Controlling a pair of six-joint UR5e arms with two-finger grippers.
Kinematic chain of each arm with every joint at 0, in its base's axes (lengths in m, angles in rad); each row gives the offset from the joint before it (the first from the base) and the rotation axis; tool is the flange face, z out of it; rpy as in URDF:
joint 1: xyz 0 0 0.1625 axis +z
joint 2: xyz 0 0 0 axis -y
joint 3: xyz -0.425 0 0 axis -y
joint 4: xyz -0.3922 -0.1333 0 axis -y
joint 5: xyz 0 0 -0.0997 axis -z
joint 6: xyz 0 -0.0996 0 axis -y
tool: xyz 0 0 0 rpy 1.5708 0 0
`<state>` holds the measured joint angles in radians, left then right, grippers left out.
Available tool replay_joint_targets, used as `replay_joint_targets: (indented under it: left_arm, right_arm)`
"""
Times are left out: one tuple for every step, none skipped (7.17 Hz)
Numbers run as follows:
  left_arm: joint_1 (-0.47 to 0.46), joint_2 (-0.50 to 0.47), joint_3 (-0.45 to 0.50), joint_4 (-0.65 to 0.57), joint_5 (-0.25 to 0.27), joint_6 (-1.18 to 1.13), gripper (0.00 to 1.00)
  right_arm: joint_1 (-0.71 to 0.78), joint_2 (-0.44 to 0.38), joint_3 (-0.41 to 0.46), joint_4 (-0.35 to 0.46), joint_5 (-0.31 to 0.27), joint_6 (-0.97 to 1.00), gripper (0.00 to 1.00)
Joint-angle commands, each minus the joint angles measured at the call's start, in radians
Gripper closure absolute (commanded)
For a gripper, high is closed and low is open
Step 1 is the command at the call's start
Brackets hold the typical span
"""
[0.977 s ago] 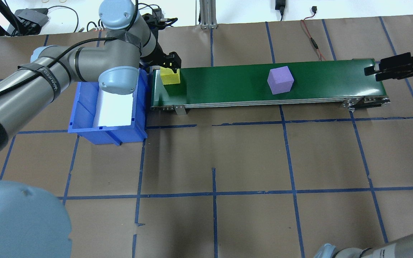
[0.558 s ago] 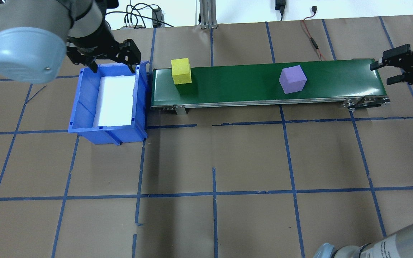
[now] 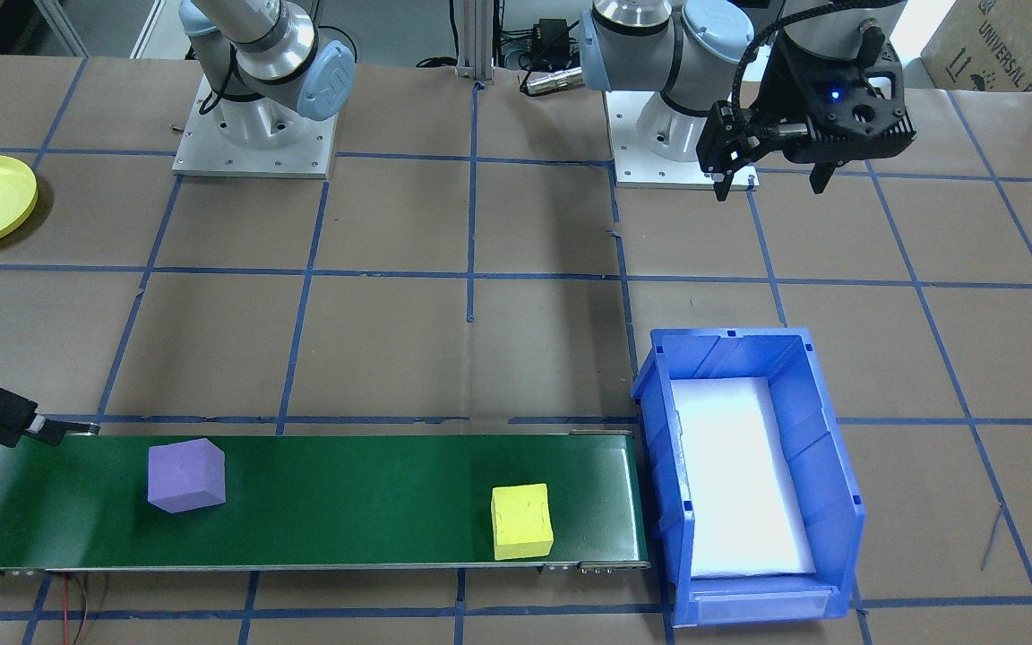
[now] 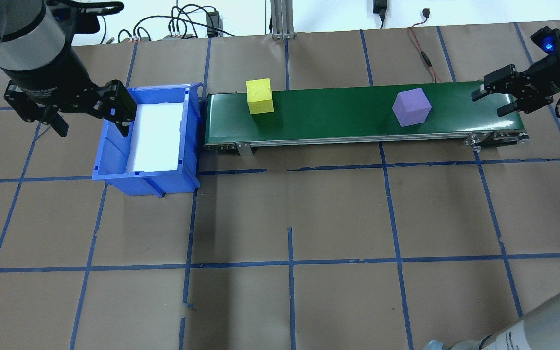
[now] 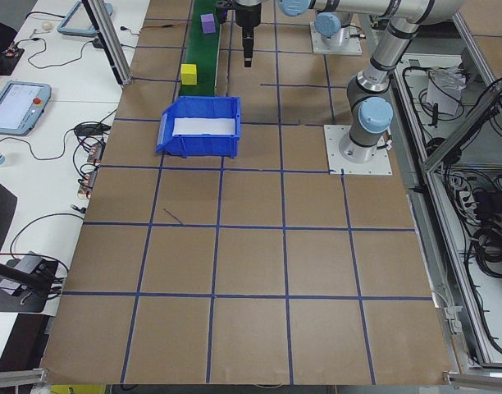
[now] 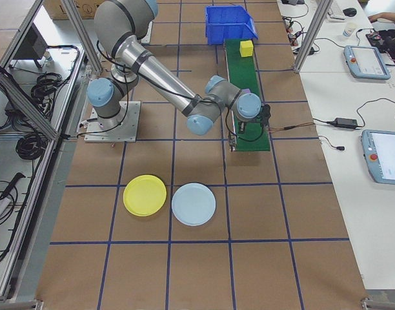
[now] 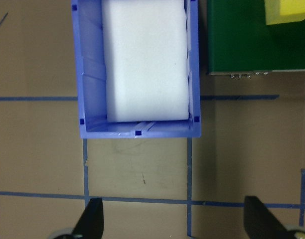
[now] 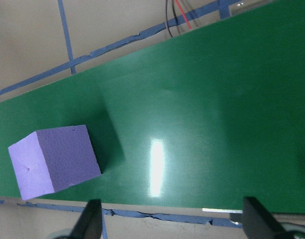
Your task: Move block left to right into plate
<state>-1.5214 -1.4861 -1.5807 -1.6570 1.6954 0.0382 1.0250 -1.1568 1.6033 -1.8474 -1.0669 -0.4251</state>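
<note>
A yellow block (image 4: 259, 96) sits near the left end of the green conveyor belt (image 4: 338, 114), and a purple block (image 4: 411, 107) rides further right. My right gripper (image 4: 489, 103) hangs open over the belt's right end. Its wrist view shows the purple block (image 8: 54, 160) ahead of the open fingers with bare belt between. My left gripper (image 4: 90, 124) is open and empty, high above the left side of the blue bin (image 4: 146, 182). The yellow plate (image 6: 144, 195) lies on the table on the robot's right, away from the belt, with nothing in it.
The blue bin (image 3: 829, 466) holds only a white foam pad and butts against the belt's left end. A light blue plate (image 6: 193, 203) lies next to the yellow one. Cables run along the table's far edge.
My left arm has drawn back from the yellow block to above the bin's left side. Both blocks have travelled right along the belt. The right gripper has moved in over the belt's end.
</note>
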Motion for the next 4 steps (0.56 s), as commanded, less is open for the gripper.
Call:
replay_joint_targets:
  left_arm:
    - [0.05, 0.007, -0.011, -0.006, -0.002, 0.135, 0.0]
    - [0.058, -0.006, -0.016, -0.004, -0.006, 0.144, 0.0]
    - [0.058, -0.029, -0.043, 0.041, -0.098, 0.147, 0.0]
    - [0.053, -0.011, -0.026, 0.096, -0.118, 0.155, 0.0]
  right_arm:
    - [0.013, 0.005, 0.0, -0.004, 0.011, -0.012, 0.0]
    - [0.013, 0.003, 0.003, -0.006, 0.066, -0.024, 0.0]
    - [0.013, 0.006, 0.006, -0.004, 0.076, -0.027, 0.0]
    - [0.013, 0.008, 0.003, -0.006, 0.079, -0.027, 0.0]
